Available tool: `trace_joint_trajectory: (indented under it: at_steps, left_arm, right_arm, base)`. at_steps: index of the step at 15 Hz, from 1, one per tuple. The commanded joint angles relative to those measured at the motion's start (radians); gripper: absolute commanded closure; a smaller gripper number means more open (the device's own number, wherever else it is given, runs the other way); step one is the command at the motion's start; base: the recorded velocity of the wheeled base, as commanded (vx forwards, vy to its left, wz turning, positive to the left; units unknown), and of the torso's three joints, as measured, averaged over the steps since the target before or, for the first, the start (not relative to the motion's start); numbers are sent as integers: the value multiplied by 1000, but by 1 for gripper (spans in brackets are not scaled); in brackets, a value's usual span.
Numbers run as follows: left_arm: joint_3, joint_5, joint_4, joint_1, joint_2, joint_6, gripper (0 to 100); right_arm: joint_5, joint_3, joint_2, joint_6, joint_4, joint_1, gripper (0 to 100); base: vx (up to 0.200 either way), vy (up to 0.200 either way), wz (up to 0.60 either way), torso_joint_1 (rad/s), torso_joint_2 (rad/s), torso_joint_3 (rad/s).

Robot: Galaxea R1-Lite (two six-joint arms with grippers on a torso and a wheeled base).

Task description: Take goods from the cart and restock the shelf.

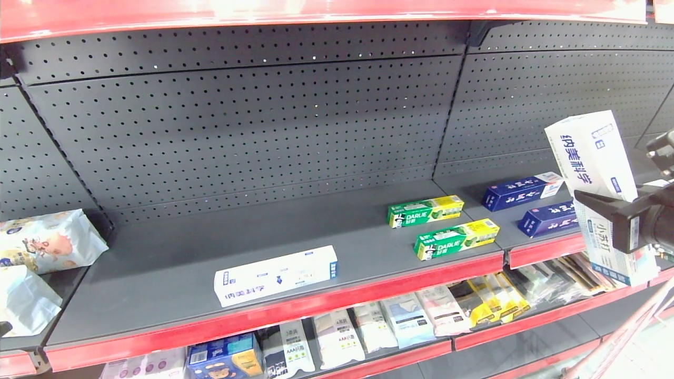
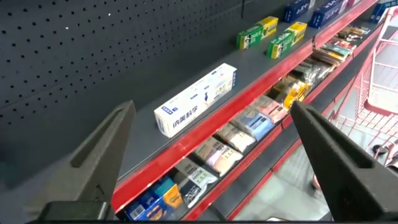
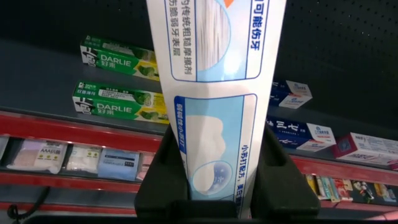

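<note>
Tall white-and-blue cardboard toothpaste box (image 1: 590,152): near upright, slightly tilted, clamped low between the right gripper (image 3: 221,165) fingers, before the shelf's right end. Dark grey metal shelf (image 1: 158,273), red front edge: matching white box (image 1: 275,275) flat near the front; green-and-yellow boxes (image 1: 425,211) and dark blue boxes (image 1: 521,191) in pairs farther right.

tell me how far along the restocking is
Done: one white box already lies flat on the shelf, left of the green boxes. In hand: the right gripper is shut on a second white box, held upright in front of the shelf. The left gripper is open and empty. Left: placing that box; much shelf is bare, and the cart contents are hidden.
</note>
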Motion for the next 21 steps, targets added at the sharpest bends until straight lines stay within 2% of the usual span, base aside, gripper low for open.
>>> trace_joint_trajectory:
  at_steps: [1, 13, 16, 19, 21]
  left_arm:
    - [-3, 0, -1, 0, 5, 0, 0]
    - [-8, 3, -1, 2, -5, 0, 0]
    - [-6, 4, 1, 2, -21, 6, 0]
    - [0, 78, 16, 2, -51, 8, 0]
    - [4, 162, 42, 2, -84, 8, 0]
  right_arm:
    - [0, -2, 7, 1, 0, 1, 100]
    - [-3, 12, 6, 1, 0, 0, 100]
    - [1, 15, 13, 1, 0, -5, 100]
    - [66, -24, 75, -1, 0, 12, 100]
    - [78, -62, 136, 1, 0, 81, 100]
  base:
    - [0, 0, 0, 0, 0, 0]
    - [0, 0, 600, 4, 2, 4]
    - [0, 0, 0, 0, 0, 0]
    - [0, 0, 0, 0, 0, 0]
    - [0, 0, 0, 0, 0, 0]
